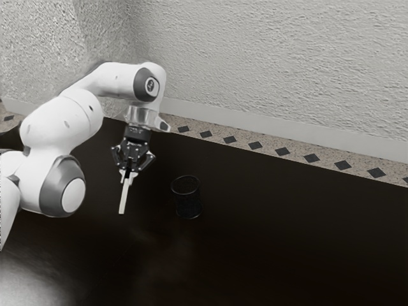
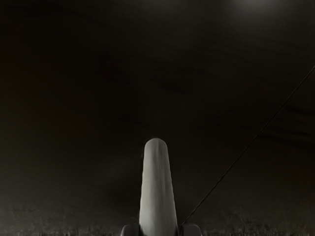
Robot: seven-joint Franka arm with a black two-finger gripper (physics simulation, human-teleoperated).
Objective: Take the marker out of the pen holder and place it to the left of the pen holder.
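Dark table [image 1: 274, 236] | bumpy gray wall [image 1: 268, 70], far | black cup [image 1: 187, 207] upright, inside too dark to tell | gripper [image 1: 127, 174] pinches white marker [image 1: 123, 199], exterior view's left of cup

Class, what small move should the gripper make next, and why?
Probably lower the marker gently toward the table before releasing: the gripper is shut on it, nearly upright, already out of the pen holder and toward the exterior view's left of it.

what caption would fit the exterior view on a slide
The robot's gripper holds the white marker clear of the dark pen holder, on the side nearer the arm's base.
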